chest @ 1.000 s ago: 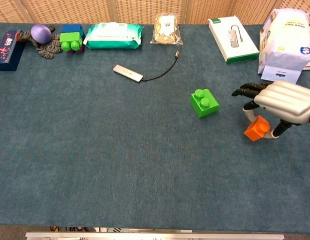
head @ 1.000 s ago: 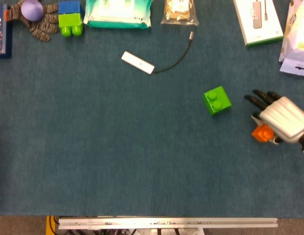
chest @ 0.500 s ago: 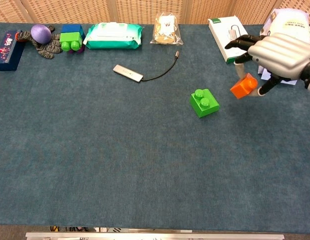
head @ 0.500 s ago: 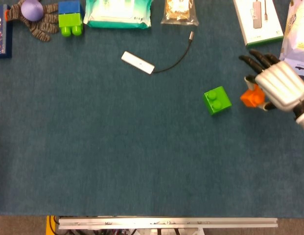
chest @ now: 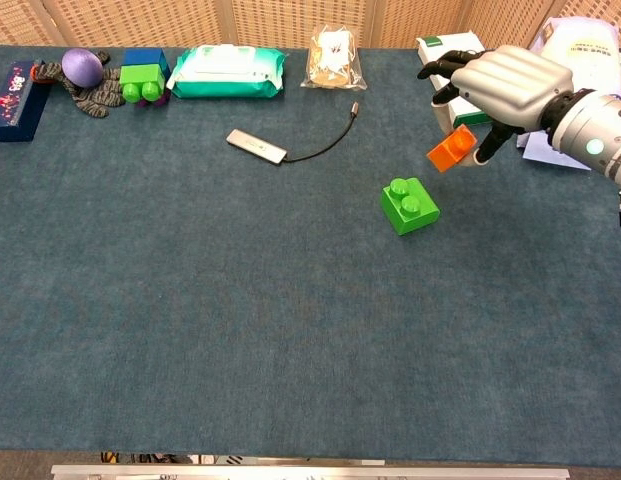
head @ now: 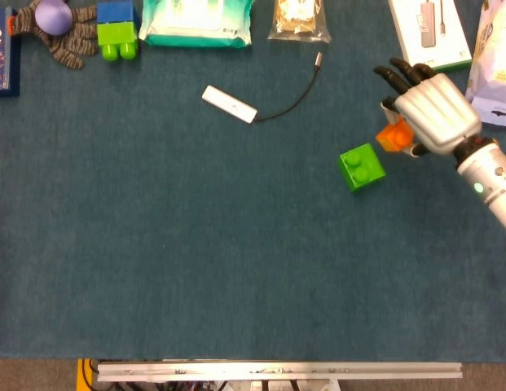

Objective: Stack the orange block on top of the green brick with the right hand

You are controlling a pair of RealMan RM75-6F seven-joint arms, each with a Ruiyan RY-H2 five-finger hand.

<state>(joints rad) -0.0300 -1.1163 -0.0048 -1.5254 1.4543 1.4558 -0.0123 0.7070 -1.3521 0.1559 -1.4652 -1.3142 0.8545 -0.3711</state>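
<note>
Above the blue desk [chest: 240,300], right hand [chest: 510,85] aloft, fingers [chest: 485,145] pinching the orange block [chest: 451,150]. Block tilted, clear of the surface, just up and right of the green brick [chest: 409,205], not touching it.

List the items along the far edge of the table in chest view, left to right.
Dark blue box → purple ball on a striped glove → green brick under a blue one → wipes pack → snack bag → white adapter box → white and lilac plastic package.
</note>
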